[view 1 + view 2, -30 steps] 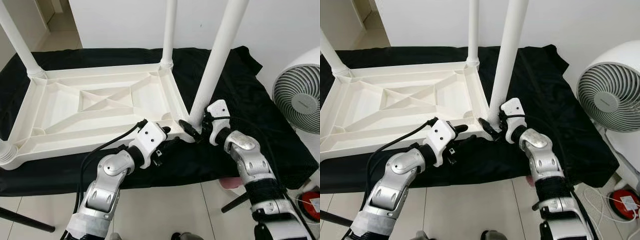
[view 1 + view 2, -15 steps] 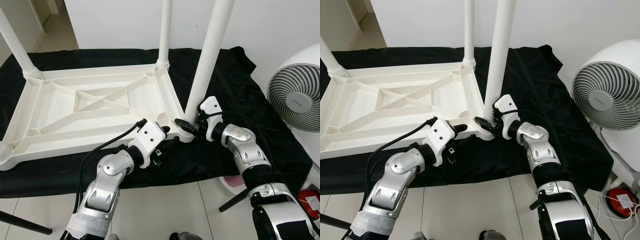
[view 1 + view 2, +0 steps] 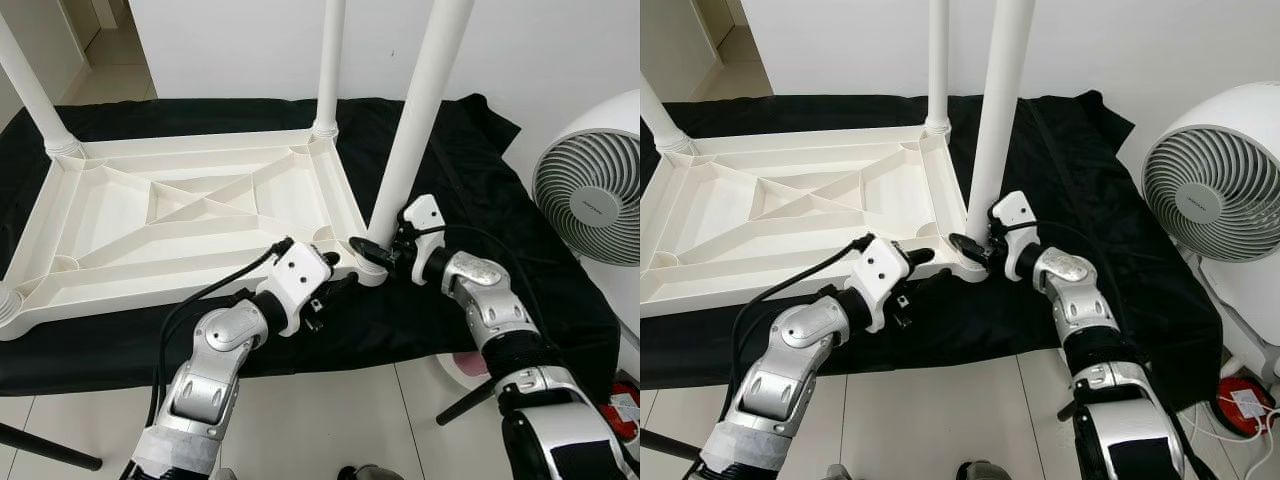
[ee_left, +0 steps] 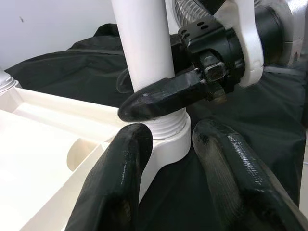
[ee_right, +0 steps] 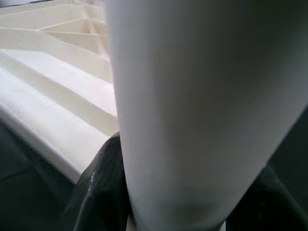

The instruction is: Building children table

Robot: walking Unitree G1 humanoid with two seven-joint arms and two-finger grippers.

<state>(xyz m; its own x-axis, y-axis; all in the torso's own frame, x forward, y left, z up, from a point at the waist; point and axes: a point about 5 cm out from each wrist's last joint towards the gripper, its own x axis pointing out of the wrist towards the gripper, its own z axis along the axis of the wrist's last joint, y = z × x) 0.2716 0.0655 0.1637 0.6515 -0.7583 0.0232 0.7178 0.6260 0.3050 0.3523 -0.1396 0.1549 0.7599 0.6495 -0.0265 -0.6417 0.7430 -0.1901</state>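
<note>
The white children's table top lies upside down on a black cloth. Three white legs stand up from its corners: one at the far left, one at the far right, one at the near right. My right gripper is shut around the base of the near right leg, just above its threaded socket. My left gripper is at the same corner from the near side, and its two fingers stand open on either side of the socket.
A white floor fan stands to the right, close to my right arm. A red device with cables and a pink object lie on the tiled floor by the cloth's near edge. A black stand leg crosses the floor at the near left.
The camera has shifted a little. My right forearm has swung outward to the right while its gripper stays on the leg's base, and the leg stands slightly more upright. The left gripper holds its place.
</note>
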